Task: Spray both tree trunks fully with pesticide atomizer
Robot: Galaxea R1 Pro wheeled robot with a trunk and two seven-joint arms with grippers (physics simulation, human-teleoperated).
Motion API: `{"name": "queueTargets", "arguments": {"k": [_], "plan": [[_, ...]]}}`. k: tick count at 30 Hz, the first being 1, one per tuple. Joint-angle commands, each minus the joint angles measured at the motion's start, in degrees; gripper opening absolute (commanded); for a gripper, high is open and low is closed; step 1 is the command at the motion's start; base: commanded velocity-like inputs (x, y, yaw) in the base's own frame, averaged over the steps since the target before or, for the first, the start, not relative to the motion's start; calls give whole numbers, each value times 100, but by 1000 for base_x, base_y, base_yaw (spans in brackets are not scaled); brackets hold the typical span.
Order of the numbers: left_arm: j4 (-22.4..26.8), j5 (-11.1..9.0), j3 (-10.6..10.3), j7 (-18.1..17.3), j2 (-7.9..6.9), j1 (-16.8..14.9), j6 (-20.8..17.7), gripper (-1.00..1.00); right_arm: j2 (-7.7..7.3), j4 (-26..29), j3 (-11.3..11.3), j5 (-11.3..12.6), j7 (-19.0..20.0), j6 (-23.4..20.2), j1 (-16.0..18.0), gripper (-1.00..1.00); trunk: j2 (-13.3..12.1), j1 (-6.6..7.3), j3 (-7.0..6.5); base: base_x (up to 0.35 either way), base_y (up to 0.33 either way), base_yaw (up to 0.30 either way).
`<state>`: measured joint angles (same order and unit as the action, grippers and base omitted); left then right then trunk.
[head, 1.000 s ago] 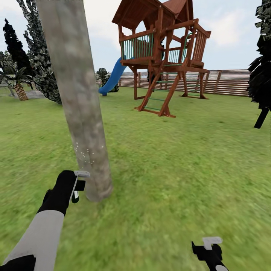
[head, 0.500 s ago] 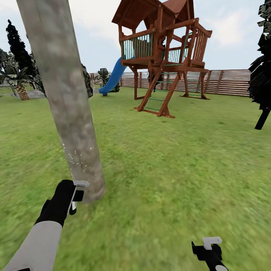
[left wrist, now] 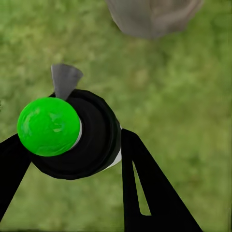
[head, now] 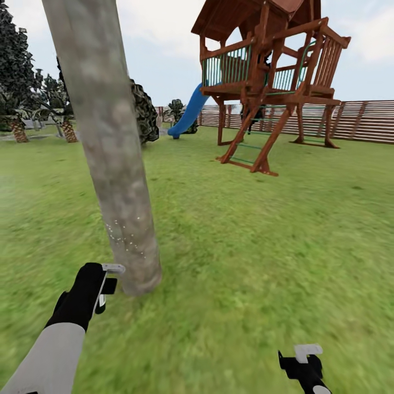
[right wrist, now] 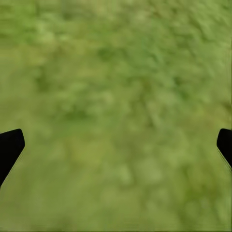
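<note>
"Green ball, black round body. What is that between the left gripper's (left wrist: 72, 159) fingers?"

"That is the atomizer (left wrist: 72, 133). The two black fingers are pinching it, one on each side, so it cannot slip while it sprays."

"Why is it held so low?"

"I think it is to reach the bottom of the trunk (head: 109, 148). From the head view the left gripper (head: 104, 284) sits just beside the foot of the trunk, and the grey nozzle points toward the bark."

"Is any spray there?"

"Yes. Tiny white dots of pesticide (head: 126, 238) sit on the low part of the trunk, just above the gripper. Higher up the bark looks bare, so I think most of this trunk is not covered yet."

"And the right gripper (head: 306, 358)?"

"It hangs low at the bottom edge of the head view, well apart from the tree. Its fingers are spread wide with nothing between them, just grass (right wrist: 116, 116) under it. It has no job right now, so it waits out of the way."

"What else is around?"

"A wooden playhouse (head: 268, 82) with a blue slide (head: 189, 112), and a brown fence (head: 364, 120) far behind."
</note>
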<state>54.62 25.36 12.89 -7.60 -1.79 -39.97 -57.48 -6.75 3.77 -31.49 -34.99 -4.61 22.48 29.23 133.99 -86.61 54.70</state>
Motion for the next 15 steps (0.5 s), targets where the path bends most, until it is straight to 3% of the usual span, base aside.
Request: {"name": "queueTargets", "arguments": {"k": [1,5,15], "plan": [[5,65,8,-58,3,-9,-17,-100,-1,-11,-32,-61,-30,20,4,100,2,-1,6,186,-236,278],[5,66,4,-57,3,-5,-17,-100,-1,-10,-32,-61,-28,20,4,100,2,-1,6,186,-236,261],[5,65,3,-57,3,-2,-14,-100,-1,-7,-32,-61,-30,20,4,100,2,-1,6,56,-258,15]]}}
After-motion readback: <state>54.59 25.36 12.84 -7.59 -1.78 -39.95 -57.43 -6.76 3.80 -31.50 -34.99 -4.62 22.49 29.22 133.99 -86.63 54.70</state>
